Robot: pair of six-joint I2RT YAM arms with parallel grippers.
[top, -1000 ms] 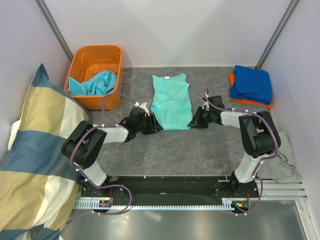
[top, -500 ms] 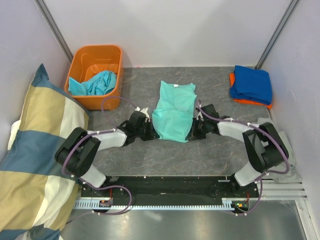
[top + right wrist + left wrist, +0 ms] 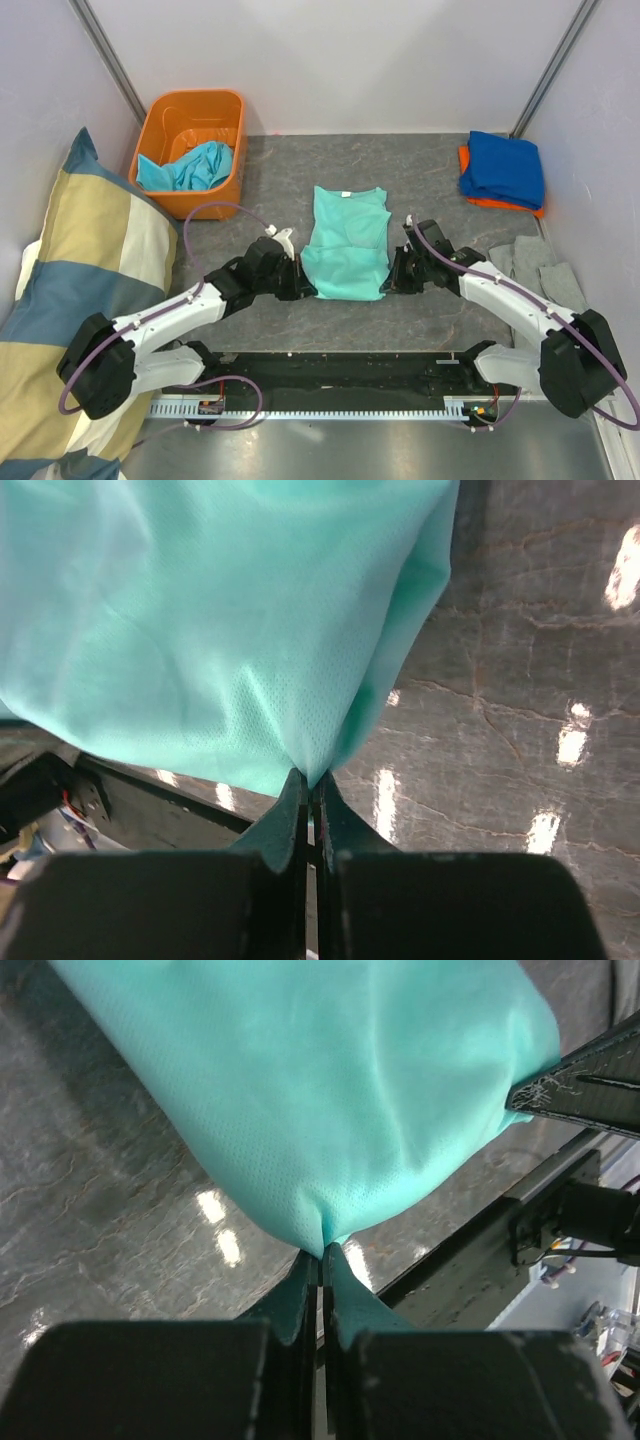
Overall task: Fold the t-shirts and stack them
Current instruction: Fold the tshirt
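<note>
A mint-teal t-shirt lies narrow and lengthwise in the middle of the table, neck away from the arms. My left gripper is shut on its near left corner, seen pinched in the left wrist view. My right gripper is shut on its near right corner, seen in the right wrist view. The near hem is lifted off the table. A turquoise t-shirt lies crumpled in an orange bin at the back left. A folded royal blue t-shirt sits on an orange one at the back right.
A big blue-and-cream striped pillow fills the left side. A grey cloth lies at the right edge. The black base rail runs along the near edge.
Both grippers have pulled the mint-teal shirt toward the near edge. The shirt has slid nearer and its near hem has come up off the table.
</note>
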